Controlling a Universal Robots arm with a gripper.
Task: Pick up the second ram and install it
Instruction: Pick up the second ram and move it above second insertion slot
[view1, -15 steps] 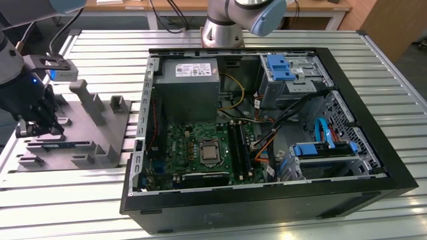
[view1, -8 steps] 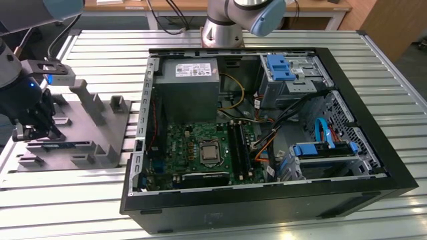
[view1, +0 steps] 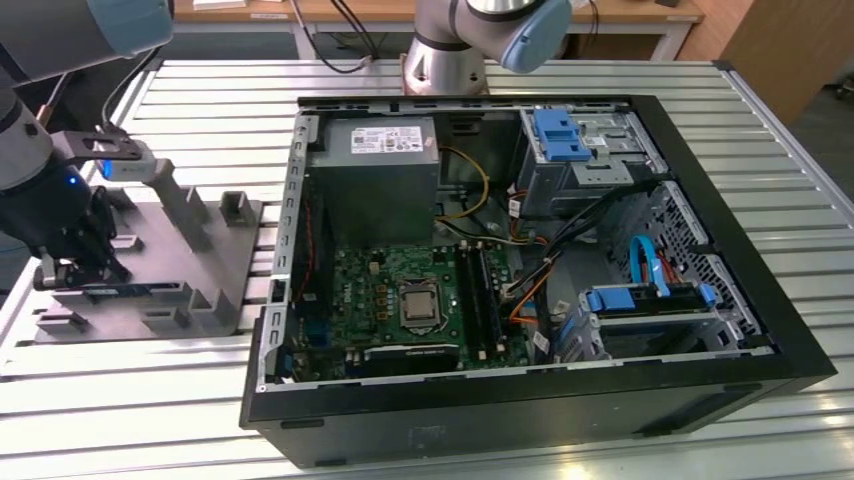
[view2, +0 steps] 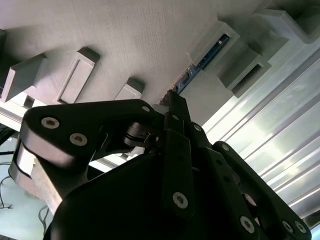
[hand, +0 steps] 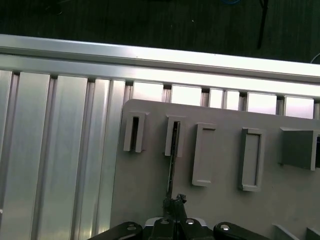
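Gripper (view1: 83, 272) low over grey tray (view1: 214, 275), nine o'clock from the computer case (view1: 787, 340) in the exterior view; jaws pinch the ram stick (hand: 172, 150), stood on edge in slots for easy gripping.

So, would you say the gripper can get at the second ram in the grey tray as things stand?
Probably yes: the gripper is at one end of the second ram, which stands on edge in the grey tray with nothing over it.

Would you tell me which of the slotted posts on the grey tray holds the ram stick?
The narrow post in line with the gripper: the second ram runs from its slot to the gripper, while the other slots look empty.
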